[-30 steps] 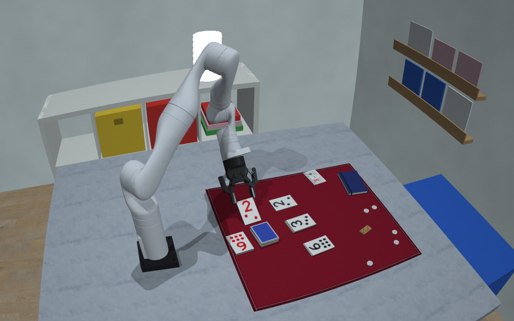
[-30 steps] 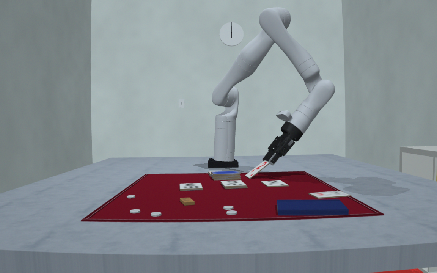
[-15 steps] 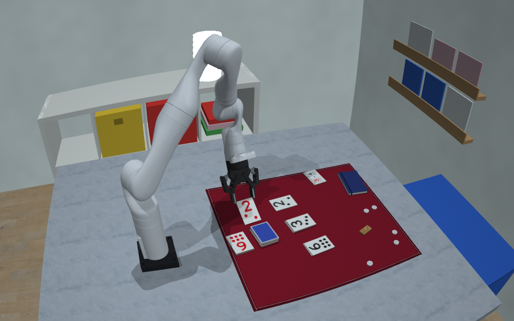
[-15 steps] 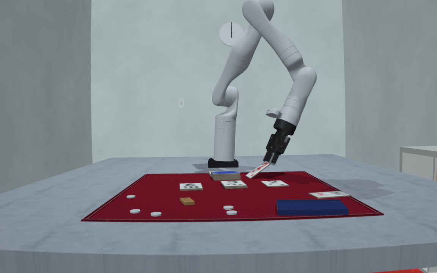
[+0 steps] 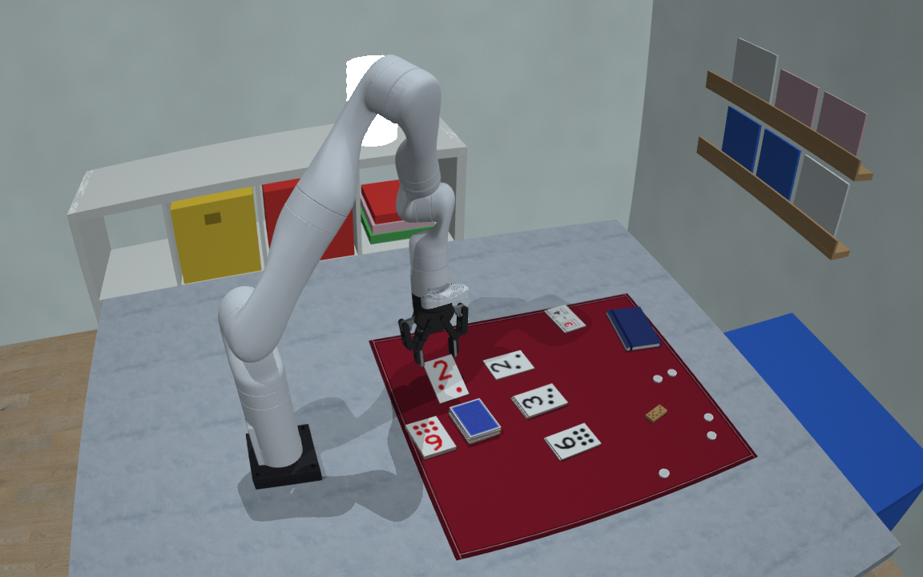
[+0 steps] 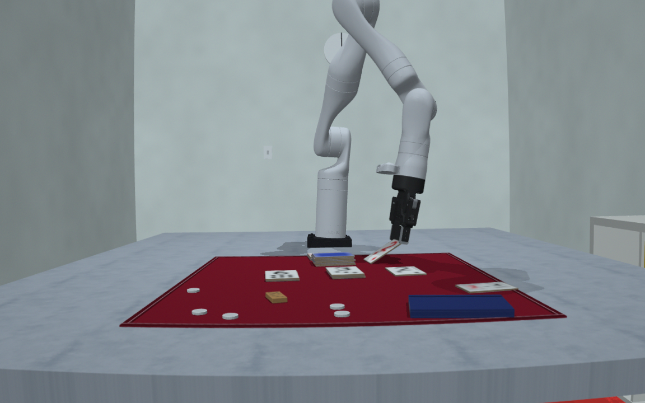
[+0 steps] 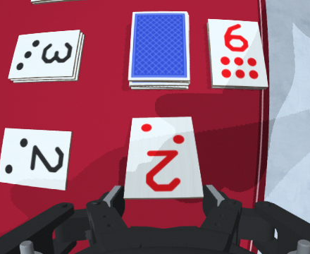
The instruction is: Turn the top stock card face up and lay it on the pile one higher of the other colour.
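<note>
My gripper (image 5: 436, 353) (image 6: 398, 239) (image 7: 163, 197) is shut on the side edges of a face-up red 2 card (image 5: 445, 380) (image 6: 381, 252) (image 7: 163, 157). The card tilts down away from the fingers, with its far end low over the red mat (image 5: 522, 494) (image 6: 244, 300) (image 7: 108, 99). The blue-backed stock (image 5: 474, 418) (image 6: 332, 256) (image 7: 159, 44) lies just beyond the card. A red 6 (image 5: 429, 436) (image 7: 238, 53) lies beside the stock. A black 3 pile (image 5: 538, 401) (image 6: 345, 271) (image 7: 46, 55), a black 2 (image 5: 508, 365) (image 6: 405, 270) (image 7: 35, 158) and a black 6 (image 5: 572, 440) (image 6: 281, 274) lie face up in a row.
A dark blue book (image 5: 633, 328) (image 6: 460, 305) and a small pile of cards (image 5: 564, 318) (image 6: 485, 287) lie at one end of the mat. A brown domino (image 5: 655, 413) (image 6: 275, 296) and several white chips lie along the mat's far side. A white shelf unit (image 5: 135, 179) stands behind the table.
</note>
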### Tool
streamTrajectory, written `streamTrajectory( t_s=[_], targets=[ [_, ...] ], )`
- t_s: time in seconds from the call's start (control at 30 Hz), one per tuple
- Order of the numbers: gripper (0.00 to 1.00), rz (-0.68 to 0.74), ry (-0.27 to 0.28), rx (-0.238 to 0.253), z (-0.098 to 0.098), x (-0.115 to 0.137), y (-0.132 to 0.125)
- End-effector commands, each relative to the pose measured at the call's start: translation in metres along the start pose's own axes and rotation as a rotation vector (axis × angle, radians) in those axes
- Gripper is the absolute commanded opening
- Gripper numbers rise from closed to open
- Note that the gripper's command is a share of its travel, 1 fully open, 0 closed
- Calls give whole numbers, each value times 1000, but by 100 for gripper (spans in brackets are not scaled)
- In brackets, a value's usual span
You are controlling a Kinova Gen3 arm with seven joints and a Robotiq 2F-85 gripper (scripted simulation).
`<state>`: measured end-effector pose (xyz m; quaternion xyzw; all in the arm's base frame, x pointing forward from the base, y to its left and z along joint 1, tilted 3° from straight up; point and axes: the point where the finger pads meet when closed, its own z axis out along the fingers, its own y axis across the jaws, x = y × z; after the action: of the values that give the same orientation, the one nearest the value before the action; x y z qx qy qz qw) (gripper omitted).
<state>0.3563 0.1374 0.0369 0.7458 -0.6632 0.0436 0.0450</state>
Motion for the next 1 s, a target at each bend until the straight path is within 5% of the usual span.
streamTrajectory(
  t_s=[0.0,0.47,0.97],
  targets=[
    [71,27,-24,0,-1,11,-3],
    [71,27,-231,2,4,11,-3],
    [71,26,-370,3,7,11,-3]
  ],
)
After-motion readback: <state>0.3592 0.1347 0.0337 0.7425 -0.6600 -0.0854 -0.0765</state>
